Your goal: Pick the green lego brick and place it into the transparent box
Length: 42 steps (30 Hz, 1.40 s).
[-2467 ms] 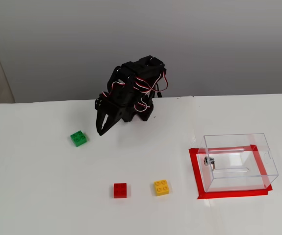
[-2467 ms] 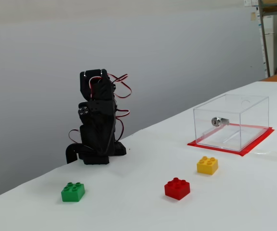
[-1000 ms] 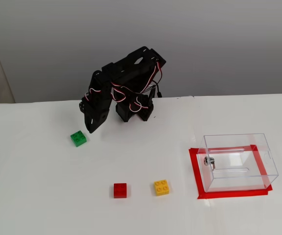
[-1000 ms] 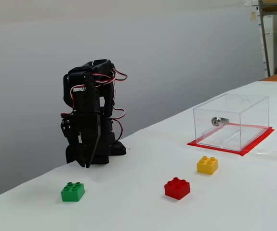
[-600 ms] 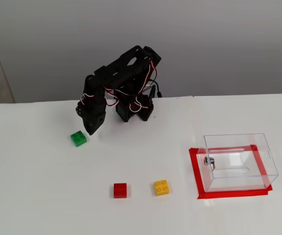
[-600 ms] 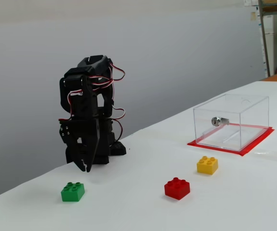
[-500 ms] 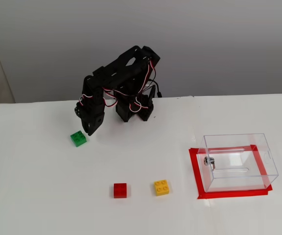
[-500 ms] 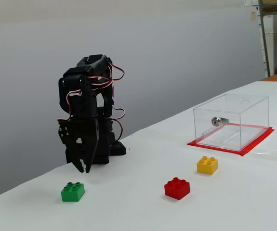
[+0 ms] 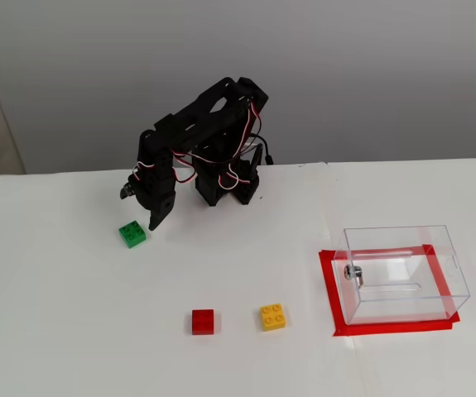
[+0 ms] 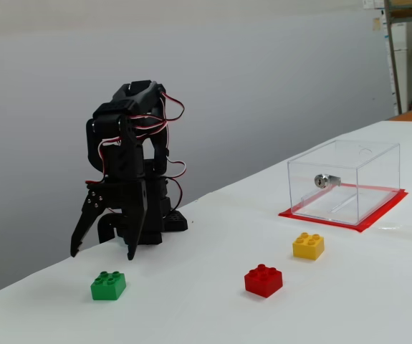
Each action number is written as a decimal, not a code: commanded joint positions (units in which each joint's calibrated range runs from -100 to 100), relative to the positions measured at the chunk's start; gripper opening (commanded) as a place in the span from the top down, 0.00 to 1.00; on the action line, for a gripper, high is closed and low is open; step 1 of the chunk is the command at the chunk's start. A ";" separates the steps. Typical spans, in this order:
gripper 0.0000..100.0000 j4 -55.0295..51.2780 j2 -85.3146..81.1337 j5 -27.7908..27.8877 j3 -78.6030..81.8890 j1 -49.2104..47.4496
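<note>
The green lego brick (image 9: 133, 234) (image 10: 108, 285) lies flat on the white table, studs up, at the left in both fixed views. My black gripper (image 9: 138, 208) (image 10: 102, 254) hangs just above and behind it, pointing down, open, its two fingers spread wide with nothing between them. It is not touching the brick. The transparent box (image 9: 403, 273) (image 10: 343, 179) stands far to the right, with a small metal knob on its side wall and nothing inside.
A red brick (image 9: 203, 321) (image 10: 264, 279) and a yellow brick (image 9: 272, 316) (image 10: 309, 245) lie near the front between green brick and box. Red tape (image 9: 334, 306) (image 10: 377, 215) frames the box's footprint. The arm's base (image 9: 225, 186) stands at the table's back edge.
The arm unfolded from its base and swung left and down toward the green brick. In the last half second the gripper's fingers spread from shut to open.
</note>
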State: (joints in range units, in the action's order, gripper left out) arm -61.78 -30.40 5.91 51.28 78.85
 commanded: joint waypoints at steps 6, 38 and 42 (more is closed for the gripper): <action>0.59 8.69 8.98 -0.17 -4.63 -0.14; 0.80 10.52 21.53 -0.12 -7.70 -1.62; 0.86 10.52 21.53 -0.12 -7.79 -1.47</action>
State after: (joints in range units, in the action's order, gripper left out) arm -51.16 -9.01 5.86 44.92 77.88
